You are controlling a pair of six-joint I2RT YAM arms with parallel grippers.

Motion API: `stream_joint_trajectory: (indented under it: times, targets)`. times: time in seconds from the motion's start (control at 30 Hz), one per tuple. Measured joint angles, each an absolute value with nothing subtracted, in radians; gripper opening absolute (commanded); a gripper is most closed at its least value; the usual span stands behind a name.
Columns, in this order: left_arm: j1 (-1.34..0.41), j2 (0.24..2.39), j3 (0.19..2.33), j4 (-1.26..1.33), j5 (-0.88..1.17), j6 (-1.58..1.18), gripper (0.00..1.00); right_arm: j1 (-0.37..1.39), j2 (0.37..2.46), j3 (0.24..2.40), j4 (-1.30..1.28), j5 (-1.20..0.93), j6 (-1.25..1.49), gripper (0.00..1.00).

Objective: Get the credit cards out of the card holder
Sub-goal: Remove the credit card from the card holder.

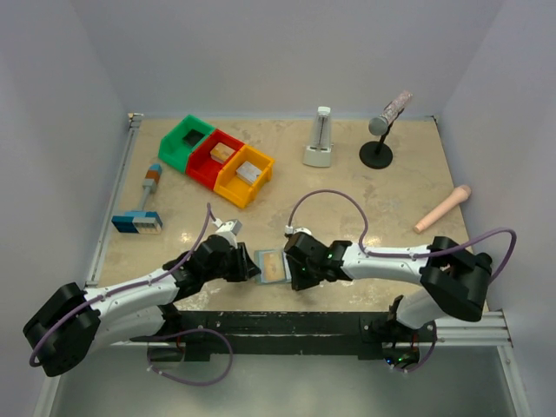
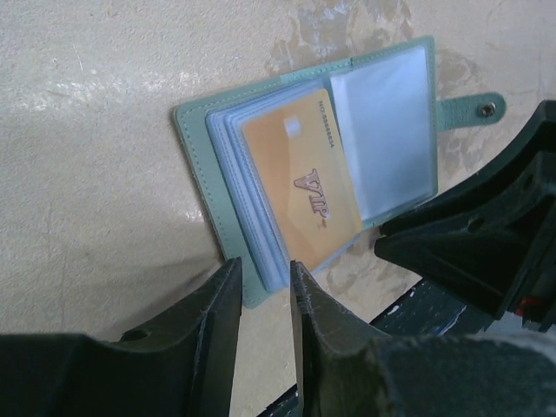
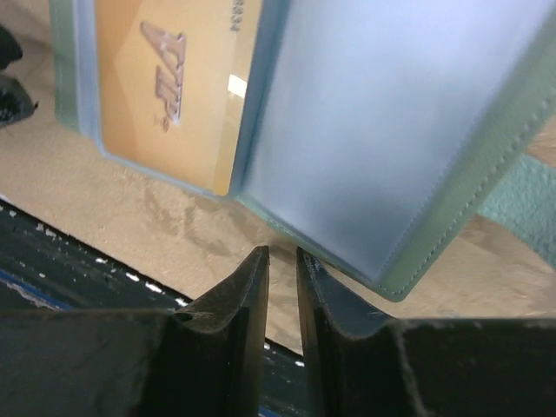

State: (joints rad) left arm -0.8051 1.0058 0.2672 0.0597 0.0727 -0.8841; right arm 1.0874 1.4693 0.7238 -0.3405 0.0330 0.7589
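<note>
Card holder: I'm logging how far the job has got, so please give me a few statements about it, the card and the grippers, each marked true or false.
1. The card holder lies open on the table. True.
2. The orange card has been pulled out and lies on the table. False: it sits in a clear sleeve inside the card holder.
3. The card holder rests in the red bin. False: it lies at the table's near edge, between the left gripper and the right gripper.
4. Neither gripper holds a card. True: both have their fingers slightly apart with no card between them.
5. The orange card reads "VIP". True.
</note>
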Motion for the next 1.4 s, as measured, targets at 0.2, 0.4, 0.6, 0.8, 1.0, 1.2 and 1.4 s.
stream_joint_trajectory:
  times: [0.2, 0.4, 0.6, 0.8, 1.0, 1.2, 1.4]
  targets:
    - [-0.805, 0.994, 0.267, 0.060, 0.083, -0.898, 0.52, 1.077, 1.402, 0.710, -0.332, 0.034, 0.706, 0.38]
    - [-0.805, 0.942, 0.290, 0.026, 0.078, -0.907, 0.69, 1.105, 1.258, 0.702, -0.306, 0.008, 0.670, 0.50]
    - [-0.805, 0.957, 0.297, 0.073, 0.103, -0.907, 0.32, 1.068, 1.233, 0.719, -0.281, -0.001, 0.670, 0.51]
    - [-0.803, 1.025, 0.317, 0.122, 0.149, -0.898, 0.15, 0.942, 1.258, 0.688, -0.137, -0.103, 0.730, 0.52]
    - [-0.788, 1.067, 0.322, 0.150, 0.155, -0.898, 0.07, 0.870, 1.271, 0.633, -0.007, -0.192, 0.768, 0.50]
    - [-0.779, 1.123, 0.322, 0.157, 0.149, -0.899, 0.03, 0.869, 1.375, 0.634, 0.065, -0.255, 0.785, 0.49]
    - [-0.772, 1.166, 0.321, 0.159, 0.149, -0.899, 0.02, 0.863, 1.427, 0.634, 0.101, -0.261, 0.805, 0.49]
